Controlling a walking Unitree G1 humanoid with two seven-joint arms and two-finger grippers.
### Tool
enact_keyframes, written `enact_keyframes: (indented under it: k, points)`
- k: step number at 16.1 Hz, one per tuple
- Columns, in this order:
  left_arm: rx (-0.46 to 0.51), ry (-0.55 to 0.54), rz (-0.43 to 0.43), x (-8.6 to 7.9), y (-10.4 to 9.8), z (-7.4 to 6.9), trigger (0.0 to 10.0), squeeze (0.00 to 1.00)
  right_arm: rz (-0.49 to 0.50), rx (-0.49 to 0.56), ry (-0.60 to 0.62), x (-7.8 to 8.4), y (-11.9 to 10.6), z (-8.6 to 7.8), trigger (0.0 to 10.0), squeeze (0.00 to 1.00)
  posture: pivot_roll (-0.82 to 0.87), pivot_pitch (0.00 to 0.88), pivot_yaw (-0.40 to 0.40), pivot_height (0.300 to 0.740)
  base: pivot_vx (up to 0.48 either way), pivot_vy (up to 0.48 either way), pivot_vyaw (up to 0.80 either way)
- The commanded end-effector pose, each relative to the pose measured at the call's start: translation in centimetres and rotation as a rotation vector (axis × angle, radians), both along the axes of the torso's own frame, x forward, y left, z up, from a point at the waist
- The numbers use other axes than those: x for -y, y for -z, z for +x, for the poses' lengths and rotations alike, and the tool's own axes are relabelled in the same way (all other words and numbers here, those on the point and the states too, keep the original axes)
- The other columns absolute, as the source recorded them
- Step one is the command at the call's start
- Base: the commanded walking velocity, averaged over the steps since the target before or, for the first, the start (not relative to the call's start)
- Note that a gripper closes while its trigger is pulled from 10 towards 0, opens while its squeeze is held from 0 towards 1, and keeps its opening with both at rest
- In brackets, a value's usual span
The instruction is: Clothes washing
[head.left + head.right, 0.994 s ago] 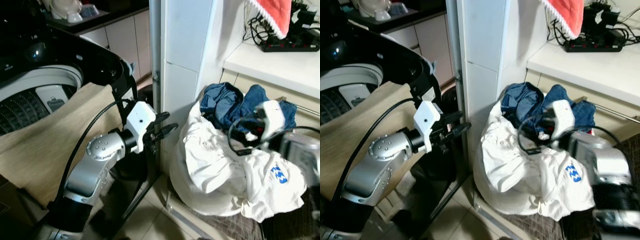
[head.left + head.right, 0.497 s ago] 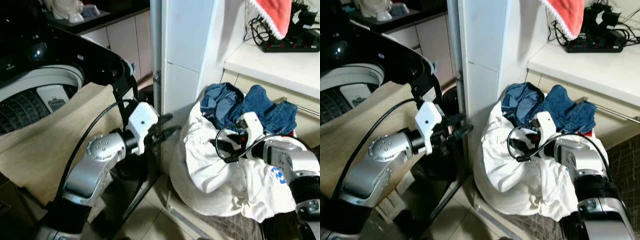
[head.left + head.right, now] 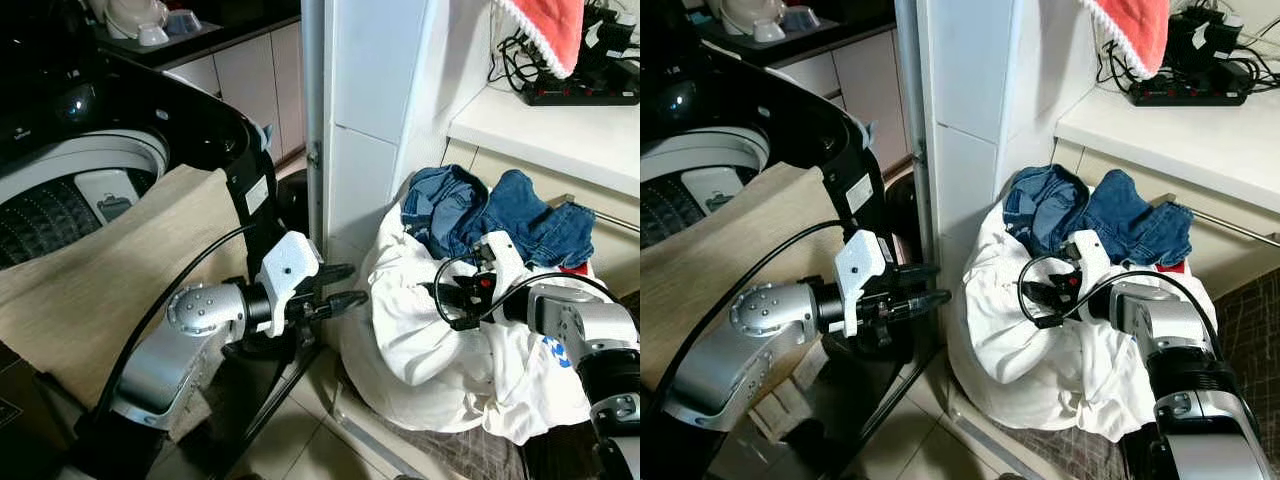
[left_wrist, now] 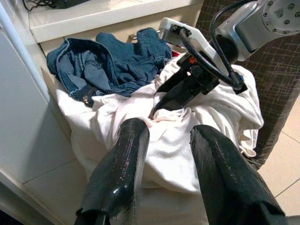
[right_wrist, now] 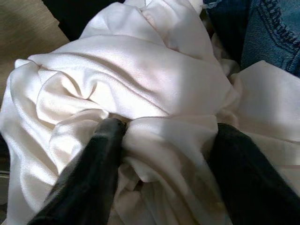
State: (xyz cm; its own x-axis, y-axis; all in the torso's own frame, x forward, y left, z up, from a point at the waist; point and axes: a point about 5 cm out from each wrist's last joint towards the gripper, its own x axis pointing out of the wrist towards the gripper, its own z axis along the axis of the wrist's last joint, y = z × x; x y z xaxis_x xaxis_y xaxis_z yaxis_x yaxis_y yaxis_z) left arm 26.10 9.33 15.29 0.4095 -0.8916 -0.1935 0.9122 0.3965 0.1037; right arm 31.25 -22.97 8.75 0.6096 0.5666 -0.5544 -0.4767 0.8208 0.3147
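Right pincer [image 5: 159, 154] spread, tips pressed into white garment [image 3: 430, 340], heaped under jeans [image 3: 500, 215] at 3 o'clock. Soft, light, bunches easily; pinch a raised fold. Left pincer [image 4: 164, 168] apart, empty.

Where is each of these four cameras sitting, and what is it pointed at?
Left eye and right eye views: head, looking down at the white garment and washing machine; both arms show.
Left wrist view: along the open left gripper toward the jeans and right gripper.
Right wrist view: fingers pressed into white cloth.
All share the white garment.
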Motion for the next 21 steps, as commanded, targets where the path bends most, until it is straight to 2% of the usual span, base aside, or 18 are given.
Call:
enact_keyframes:
  k: [1, 9, 11, 14, 16, 18, 19, 20, 21]
  points:
    - [0.003, 0.011, 0.017, -0.1, -0.2, -0.2, 10.0, 0.0, 0.004, 0.019, -0.008, 0.2, -0.5, 0.2, 0.0, 0.0, -0.19, 0.008, 0.039, 0.74, 0.0, 0.0, 0.0]
    - [0.011, -0.001, 0.021, -0.1, -0.2, 0.0, 10.0, 0.0, 0.03, 0.048, -0.041, 0.2, -1.3, 0.1, 0.0, 0.0, -0.19, 0.007, 0.036, 0.74, 0.0, 0.0, 0.0]
    - [0.043, -0.042, 0.006, -0.3, -0.6, 0.5, 10.0, 0.0, 0.116, 0.115, -0.016, 0.1, -3.0, 0.4, 0.0, 0.0, -0.18, 0.001, 0.04, 0.74, 0.0, 0.0, 0.0]
    - [0.115, -0.128, -0.015, -0.8, -1.5, 1.6, 10.0, 0.0, 0.261, 0.269, 0.01, -0.2, -7.2, 0.2, 0.0, 0.0, -0.18, 0.0, 0.051, 0.74, 0.0, 0.0, 0.0]
    - [0.18, -0.2, -0.095, -0.5, -3.1, 2.7, 10.0, 0.0, 0.405, 0.389, 0.027, -0.3, -11.1, -0.4, 0.0, 0.0, -0.18, 0.001, 0.049, 0.74, 0.0, 0.0, 0.0]
    - [0.229, -0.21, -0.163, 0.5, -4.5, 3.2, 10.0, 0.0, 0.474, 0.436, 0.006, -0.9, -13.4, -1.0, 0.0, 0.0, -0.19, 0.0, 0.035, 0.74, 0.0, 0.0, 0.0]
    - [0.237, -0.211, -0.178, 0.8, -4.8, 3.3, 10.0, 0.0, 0.481, 0.441, -0.006, -1.1, -13.8, -1.3, 0.0, 0.0, -0.19, 0.0, 0.035, 0.74, 0.0, 0.0, 0.0]
    - [0.238, -0.206, -0.183, 1.0, -4.8, 3.3, 10.0, 0.0, 0.366, 0.438, -0.036, -1.5, -13.7, -1.9, 0.0, 0.0, -0.2, 0.002, 0.039, 0.74, 0.0, 0.0, 0.0]
    - [0.222, -0.202, -0.167, 1.0, -4.3, 3.1, 10.0, 0.0, 0.155, 0.418, -0.032, -1.2, -12.4, -2.0, 2.9, 0.0, -0.21, 0.004, 0.043, 0.74, 0.0, 0.0, 0.0]
